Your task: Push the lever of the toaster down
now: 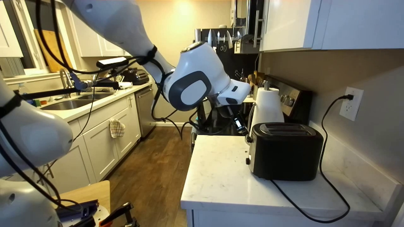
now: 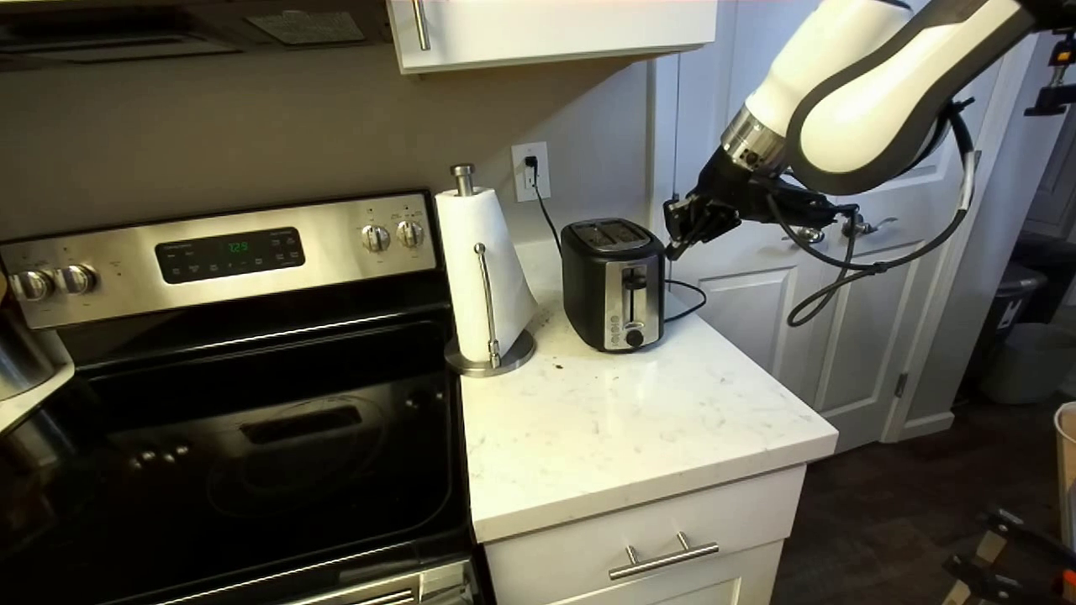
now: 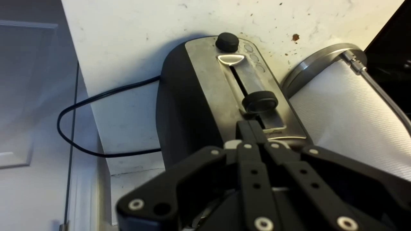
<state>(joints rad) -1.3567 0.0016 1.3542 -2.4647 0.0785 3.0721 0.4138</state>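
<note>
Toaster (image 2: 607,284) stood ahead of the jaws, its raised lever (image 3: 260,102) close to them. The jaws were fully together, holding nothing. Approach seemed nearly done, the downward push wholly left.

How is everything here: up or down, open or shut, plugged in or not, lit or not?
Lever: up, not pushed down
Pincer: shut, close to the lever; touching or not, can't tell
Toaster: standing upright, plugged in
Toaster dial: setting not readable
Oven display: lit green
Drawer: shut
Dishwasher: shut
Paper towel roll: standing upright
</note>
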